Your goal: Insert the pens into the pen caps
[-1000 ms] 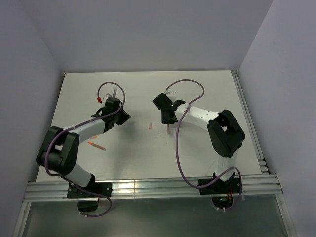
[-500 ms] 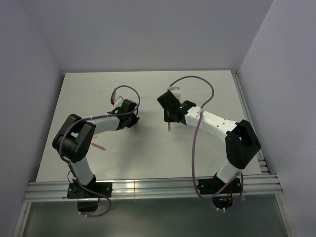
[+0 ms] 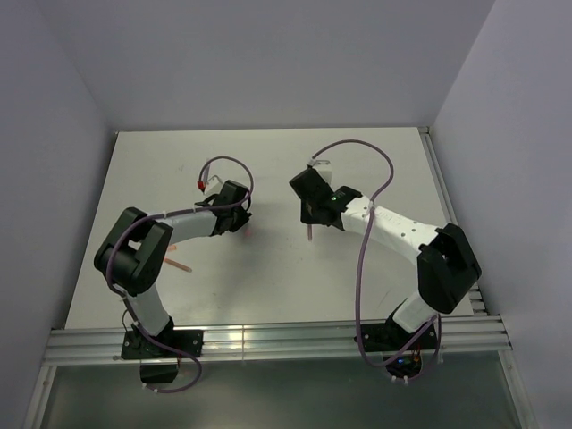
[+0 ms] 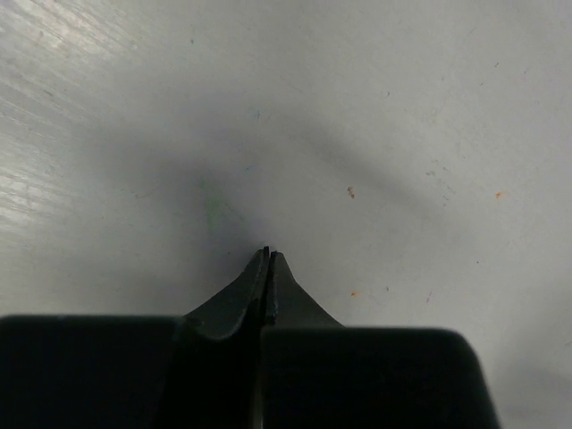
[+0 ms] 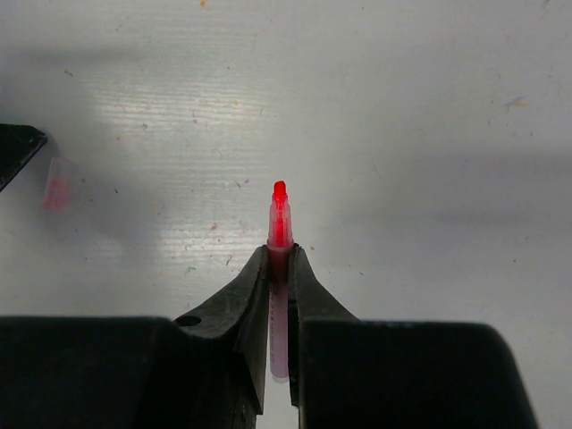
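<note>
No pen visibly capped: right gripper (image 5: pixel 280 254) clenched on a slim red-orange plastic pen (image 5: pixel 280 213), left gripper (image 4: pixel 268 254) closed on nothing, stubby pale-pink cap (image 5: pixel 55 184) lying apart

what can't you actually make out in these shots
- Pink cap: right wrist view, blurred, open end unreadable; top view, a tiny speck.
- Red pen: top view, rear end hidden inside the right gripper.
- Left gripper: top view, its own wrist covers the fingertips, so contact with the cap is unclear.
- Besides an orange one by the left arm, no other caps made out in any view; perhaps too small or under the arms.
</note>
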